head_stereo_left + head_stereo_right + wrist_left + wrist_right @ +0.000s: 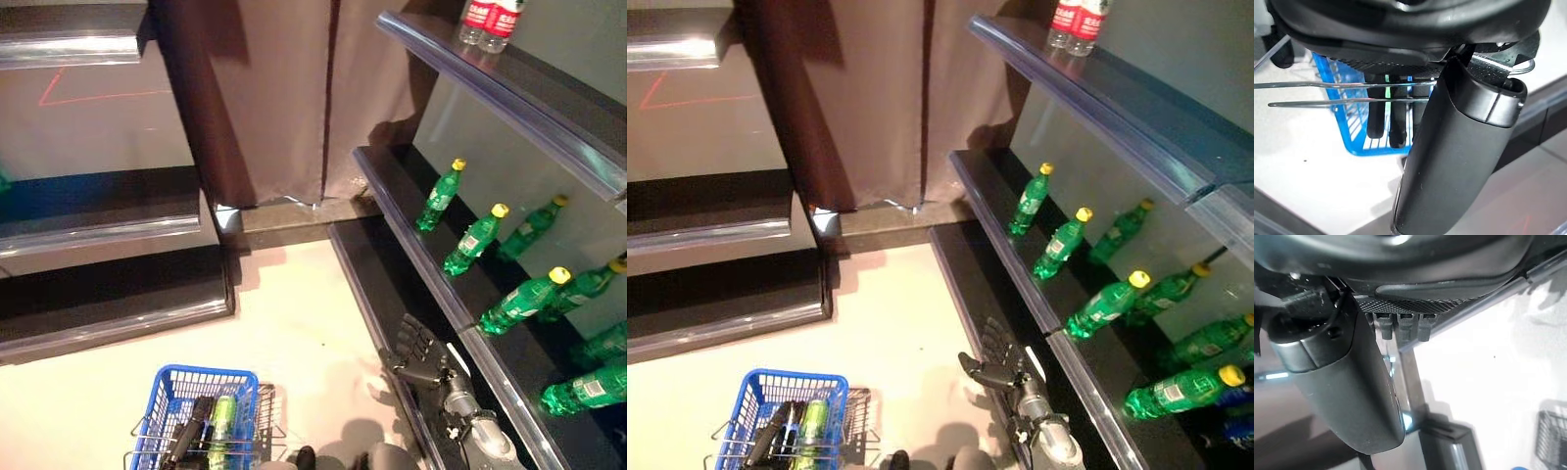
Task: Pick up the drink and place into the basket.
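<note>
- A blue wire basket (201, 411) is seen near the lower edge of the head views, over the pale floor (284, 323), with its metal handles (1347, 93) raised.
- The left robot hand (191, 429) is seen at the basket, its dark fingers (1383, 125) hooked over the thin metal handles and hanging down beside the blue mesh.
- A green drink bottle (223, 421) is seen lying inside the basket, just beside the left robot hand.
- The right robot hand (419, 354) is held over the edge of the dark lower shelf (392, 284), on the robot's right; its fingers are spread and nearly straight, and nothing is held in it.
- In the right wrist view the same right robot hand is shown with short fingertips (1403, 328) extended and the thumb (1347, 382) standing apart from them.
- On the middle shelf (411, 211), green bottles with yellow caps are lined up: one (440, 196) stands furthest back, a second (474, 239) is just in front of it, and a third (524, 302) is nearer the right robot hand.
- More green bottles (588, 387) are seen behind the shelf's front rail, towards the right edge.
- On the upper shelf (509, 88), bottles with red labels (490, 20) stand close together.
- A dark curtain (284, 98) hangs behind the shelving, reaching the floor.
</note>
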